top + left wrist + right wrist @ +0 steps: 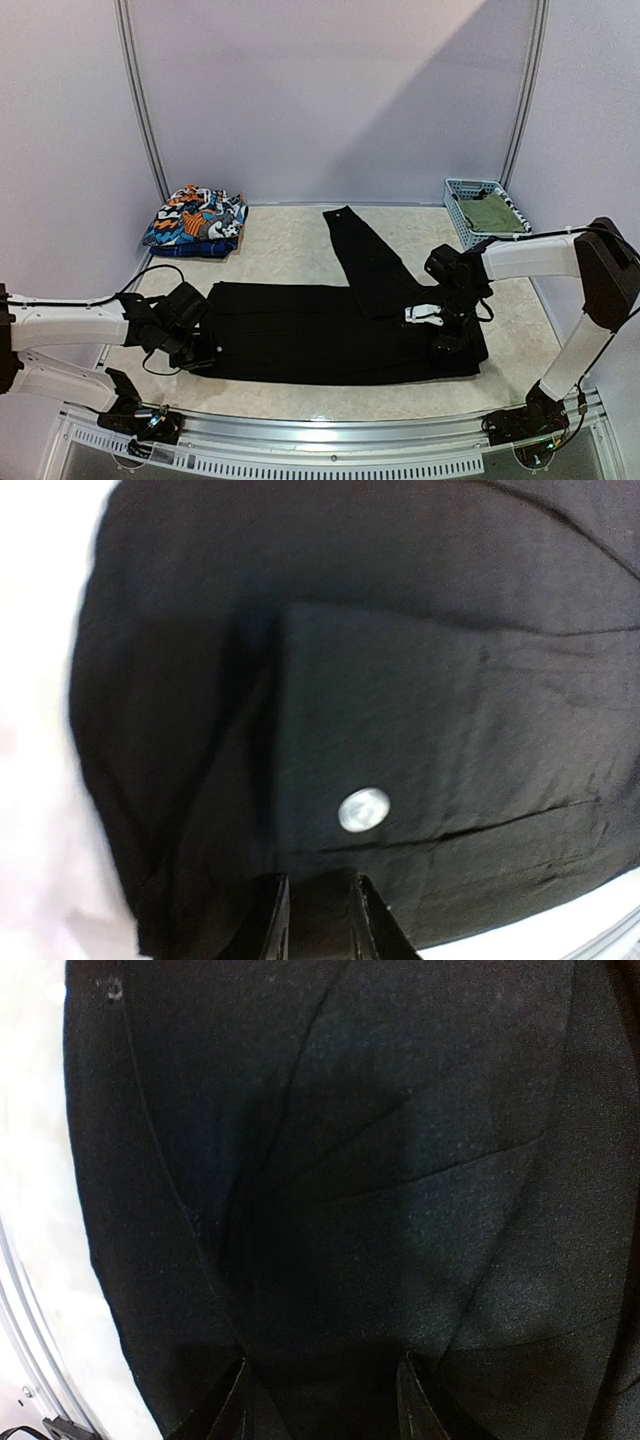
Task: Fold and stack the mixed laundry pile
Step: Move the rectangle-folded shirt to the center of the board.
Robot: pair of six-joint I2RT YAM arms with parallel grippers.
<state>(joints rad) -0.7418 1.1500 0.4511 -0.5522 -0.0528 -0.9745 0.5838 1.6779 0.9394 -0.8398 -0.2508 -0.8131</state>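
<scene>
Trousers (300,335) blk, L pincer (318,885) grip unclear

**ITEM COUNT**

Garments: five. One pair of long black trousers (300,340) is spread across the near middle. One orange-blue-white print garment (195,215) lies at far left on one blue piece (205,246). One olive-green garment (490,213) and one black-white check piece (518,212) lie inside the light-blue plastic lattice basket (455,215) at far right.

Containers: one, the basket.

Fasteners: one round silver button (363,810) on the trousers, in the left wrist view.

Arms: two, white and black. These are the left arm (70,325) and the right arm (530,258).

Grippers: two, the left gripper (205,355) and the right gripper (445,340). Each has two fingers, four in all.

Work surfaces: one beige table (290,240).
</scene>
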